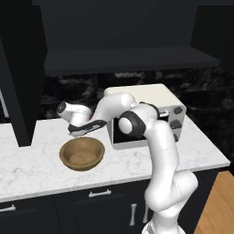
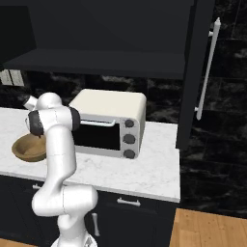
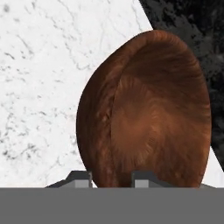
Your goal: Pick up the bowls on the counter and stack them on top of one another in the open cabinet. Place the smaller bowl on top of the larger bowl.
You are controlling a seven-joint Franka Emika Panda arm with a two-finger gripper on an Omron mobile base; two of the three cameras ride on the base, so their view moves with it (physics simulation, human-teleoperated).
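Cream toaster oven (image 2: 110, 123) under shelf; black marbled backsplash (image 1: 208, 98) behind.

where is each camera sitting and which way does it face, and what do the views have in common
Left base view: behind the arm on its left, looking forward and down at the counter, larger bowl and toaster oven; the arm rises lower right.
Right base view: behind on its right, facing the same counter; the arm rises lower left, partly hiding the larger bowl.
Hand view: on the hand, looking along the gripper at the smaller bowl, whose rim sits between the fingertips.
Both base views share oven, larger bowl and open cabinet.
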